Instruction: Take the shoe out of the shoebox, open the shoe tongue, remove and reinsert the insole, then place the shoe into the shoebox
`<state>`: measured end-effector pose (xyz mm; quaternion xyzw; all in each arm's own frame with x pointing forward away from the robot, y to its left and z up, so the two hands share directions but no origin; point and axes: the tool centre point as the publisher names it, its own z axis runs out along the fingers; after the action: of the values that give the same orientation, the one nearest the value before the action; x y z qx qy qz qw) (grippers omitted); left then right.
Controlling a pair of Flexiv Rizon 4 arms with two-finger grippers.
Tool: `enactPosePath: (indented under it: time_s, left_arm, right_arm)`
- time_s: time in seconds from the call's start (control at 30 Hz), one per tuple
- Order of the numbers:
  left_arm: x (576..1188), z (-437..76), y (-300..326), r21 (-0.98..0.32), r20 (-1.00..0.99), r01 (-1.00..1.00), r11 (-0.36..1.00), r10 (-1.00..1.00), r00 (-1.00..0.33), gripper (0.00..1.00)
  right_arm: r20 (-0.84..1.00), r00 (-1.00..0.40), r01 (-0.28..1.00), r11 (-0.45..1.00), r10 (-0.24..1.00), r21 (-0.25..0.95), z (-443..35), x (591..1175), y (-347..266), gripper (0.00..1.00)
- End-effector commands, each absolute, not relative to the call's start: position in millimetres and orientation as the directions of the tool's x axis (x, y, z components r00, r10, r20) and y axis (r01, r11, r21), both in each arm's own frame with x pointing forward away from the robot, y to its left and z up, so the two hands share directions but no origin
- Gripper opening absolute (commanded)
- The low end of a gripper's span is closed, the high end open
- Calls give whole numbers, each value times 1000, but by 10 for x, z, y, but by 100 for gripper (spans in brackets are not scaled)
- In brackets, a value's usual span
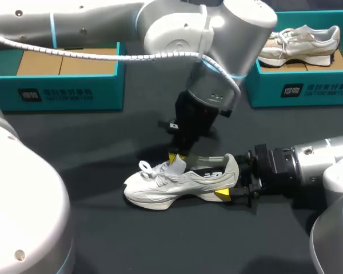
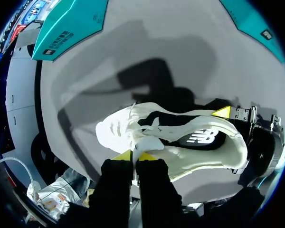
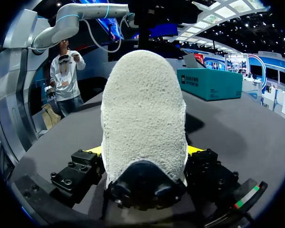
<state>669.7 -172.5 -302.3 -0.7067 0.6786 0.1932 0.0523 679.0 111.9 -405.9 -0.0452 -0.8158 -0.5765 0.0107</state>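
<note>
A white sneaker (image 1: 171, 184) lies on its sole on the dark table, toe toward my left. My left gripper (image 1: 178, 157) comes down from above and is shut on the shoe's tongue (image 2: 149, 142), its yellow tips (image 2: 123, 155) pinching the tongue's edge. My right gripper (image 1: 231, 180) comes in from the right. One finger presses each side of the sneaker's heel (image 3: 142, 109), which fills the space between its fingers (image 3: 92, 150). The shoe's dark inside (image 2: 199, 137) shows through the opening.
An empty teal shoebox (image 1: 57, 74) stands at the back left. A second teal shoebox (image 1: 300, 85) at the back right holds another pale sneaker (image 1: 300, 43). The table (image 1: 131, 240) in front of the shoe is bare.
</note>
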Motion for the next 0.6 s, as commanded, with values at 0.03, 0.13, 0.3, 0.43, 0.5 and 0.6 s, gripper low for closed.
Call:
enactPosePath:
  time_s: [0.03,0.13,0.3,0.43,0.5,0.6]
  left_arm:
    - [6703,-2942,-1278,186,-138,-979,-79,-989,53,0]
    - [6692,-2946,-1146,182,-101,-981,-70,-993,52,0]
    - [6658,-3018,-1003,196,-75,-979,-52,-996,38,0]
    - [6624,-3140,-943,206,-79,-978,-38,-997,22,0]
    - [6613,-3192,-927,206,-88,-978,-30,-996,13,0]
    - [6585,-3259,-901,188,-104,-982,-18,-995,-1,16]
  right_arm:
    - [70,-996,87,336,62,938,-4050,6785,1119,0]
    - [70,-996,87,336,62,938,-4050,6785,1119,0]
    - [70,-996,87,336,62,938,-4050,6785,1119,0]
    - [70,-996,87,336,62,938,-4050,6785,1119,0]
    - [70,-996,87,336,62,938,-4050,6785,1119,0]
    - [70,-996,87,336,62,938,-4050,6785,1119,0]
